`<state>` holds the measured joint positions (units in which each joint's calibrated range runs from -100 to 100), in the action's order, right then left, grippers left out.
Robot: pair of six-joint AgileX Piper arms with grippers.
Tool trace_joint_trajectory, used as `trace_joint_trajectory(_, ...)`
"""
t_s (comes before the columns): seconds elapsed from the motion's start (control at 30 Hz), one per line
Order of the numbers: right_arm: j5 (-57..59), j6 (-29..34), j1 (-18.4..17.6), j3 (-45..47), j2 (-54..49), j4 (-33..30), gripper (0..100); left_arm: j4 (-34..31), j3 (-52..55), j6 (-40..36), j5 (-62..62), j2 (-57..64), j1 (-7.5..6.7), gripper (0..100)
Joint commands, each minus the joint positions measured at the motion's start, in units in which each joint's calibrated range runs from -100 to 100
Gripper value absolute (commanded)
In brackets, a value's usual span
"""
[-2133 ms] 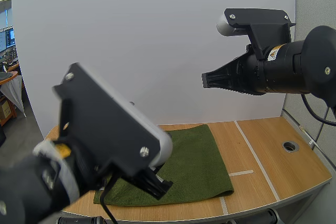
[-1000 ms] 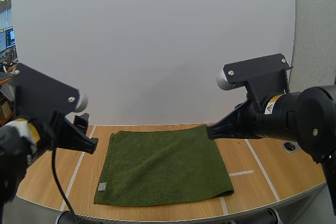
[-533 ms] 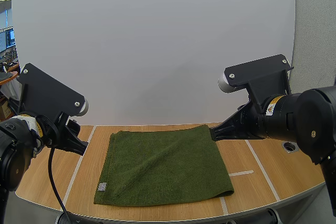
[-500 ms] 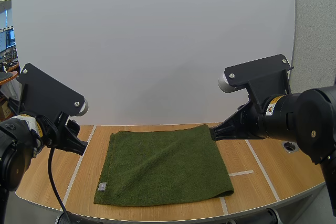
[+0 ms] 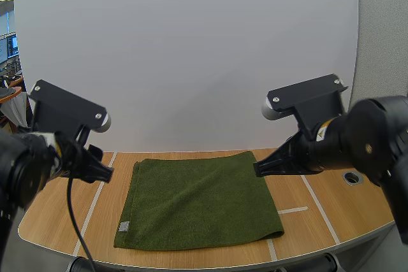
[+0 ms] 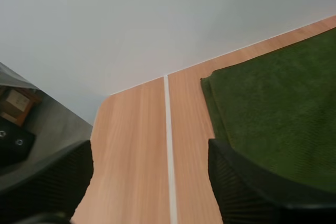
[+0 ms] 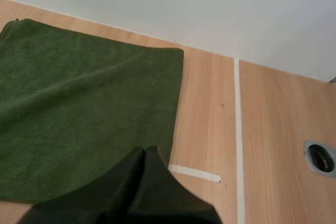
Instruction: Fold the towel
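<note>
- One green towel (image 5: 199,199) lies flat in the middle of the wooden table (image 5: 331,202), folded over in more than one layer.
- One small white tag (image 5: 123,226) sits on the towel near its near left corner.
- Two grippers hang above the table, one at each side of the towel, and neither holds anything.
- The left gripper (image 5: 107,173) is over the bare wood just left of the towel's far left corner. Its two fingers (image 6: 252,182) stand spread wide apart, with one long tape line showing between them.
- The right gripper (image 5: 258,169) is over the towel's right edge, toward the far right corner. Its two fingers are pressed together into one dark wedge on nothing, the tip high above the table.
- Four white tape strips mark the table: one long line (image 5: 95,199) left of the towel, one long line (image 5: 315,195) right of it, one short strip (image 5: 292,210) between the towel's right edge and the right line, and one sticking out from under the towel's near edge.
- One round cable hole (image 5: 352,178) sits in the wood at the far right, well apart from the towel.
</note>
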<state>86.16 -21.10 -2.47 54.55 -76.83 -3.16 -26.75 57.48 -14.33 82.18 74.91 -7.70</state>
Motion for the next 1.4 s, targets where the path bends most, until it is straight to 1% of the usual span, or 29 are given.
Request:
trace_joint_trajectory(0.0, -2.6, 0.18, 0.23, -0.03, 9.3, 4.11, 0, 4.55, -3.31, -0.81, 0.72, -6.48, 0.12, 100)
trace_joint_trajectory(0.17, -4.12, -0.11, 0.23, -0.82, 13.92, 4.56, 0, 2.19, -3.43, -0.11, 1.25, -7.43, 0.12, 100)
trace_joint_trajectory(0.23, -4.49, -0.11, 0.23, -0.83, 14.09, 4.56, 0, 0.24, -3.43, -0.11, 1.87, -7.43, 0.21, 100)
trace_joint_trajectory(0.33, -5.06, -0.11, 0.23, -0.83, 14.09, 4.65, 0, -0.35, -3.43, -0.11, 2.06, -7.43, 0.39, 100)
trace_joint_trajectory(0.37, -5.05, -0.2, 0.23, -0.83, 14.09, 4.65, 0, 0.06, -3.43, -0.11, 1.45, -7.43, 0.43, 100)
trace_joint_trajectory(0.4, -5.05, -0.39, 0.23, -0.83, 14.09, 4.65, 0, 0.28, -3.43, -0.11, 0.75, -7.43, 0.5, 95)
trace_joint_trajectory(0.47, -5.22, -0.49, 0.23, -0.83, 14.09, 4.65, 0, 0.71, -3.43, -0.11, -0.97, -7.43, 0.55, 79)
trace_joint_trajectory(0.5, -5.22, -0.49, 0.23, -0.83, 14.09, 4.65, 0, 0.87, -3.43, -0.11, -1.95, -7.43, 0.55, 63)
trace_joint_trajectory(0.53, -5.22, -0.49, 0.23, -0.83, 14.09, 4.65, 0, 0.87, -3.43, -0.62, -2.2, -7.43, 0.55, 51)
trace_joint_trajectory(0.57, -5.22, -0.49, 0.23, -0.83, 14.09, 4.65, 0, 0.87, -3.43, -0.97, -2.72, -7.43, 0.55, 36)
trace_joint_trajectory(0.6, -5.41, -0.59, 0.23, -0.83, 14.09, 4.65, 0, 0.87, -3.43, -1.06, -3.33, -7.43, 0.55, 23)
trace_joint_trajectory(0.63, -5.39, -0.87, 0.23, -0.83, 14.09, 4.65, 0, 0.87, -3.43, -1.22, -3.5, -7.43, 0.55, 7)
trace_joint_trajectory(0.67, -5.39, -1.33, 0.23, -0.83, 14.09, 4.65, 0, 0.87, -3.43, -1.22, -3.73, -7.43, 0.55, 0)
trace_joint_trajectory(0.77, -5.39, -1.7, 0.23, -0.83, 14.09, 4.65, 0, 0.87, -3.43, -0.52, -4.54, -7.57, 0.55, 0)
trace_joint_trajectory(0.87, -6.09, -3.97, 0.23, -0.83, 14.09, 4.65, 0, 1.13, -3.43, 3.23, -7.34, -7.7, 0.55, 0)
trace_joint_trajectory(0.97, -6.98, -3.87, 0.23, -1.42, 14.37, 4.95, 0, 1.23, -3.43, 5.09, -11.03, -8.51, 0.55, 0)
trace_joint_trajectory(1.1, -5.63, -3.75, 0.23, -4.22, 16.76, 5.06, 0, 1.23, -3.43, 5.83, -11.38, -13.97, 0.55, 0)
trace_joint_trajectory(1.23, -4.95, -3.61, 0.23, -7.39, 18.78, 5.06, 0, 1.6, -3.43, 6.16, -14.43, -20.08, 0.55, 0)
trace_joint_trajectory(1.37, -4.73, -5.61, 0.23, -8.76, 19.31, 5.06, 0, 2.45, -3.43, 7.31, -14.32, -24.35, 0.55, 0)
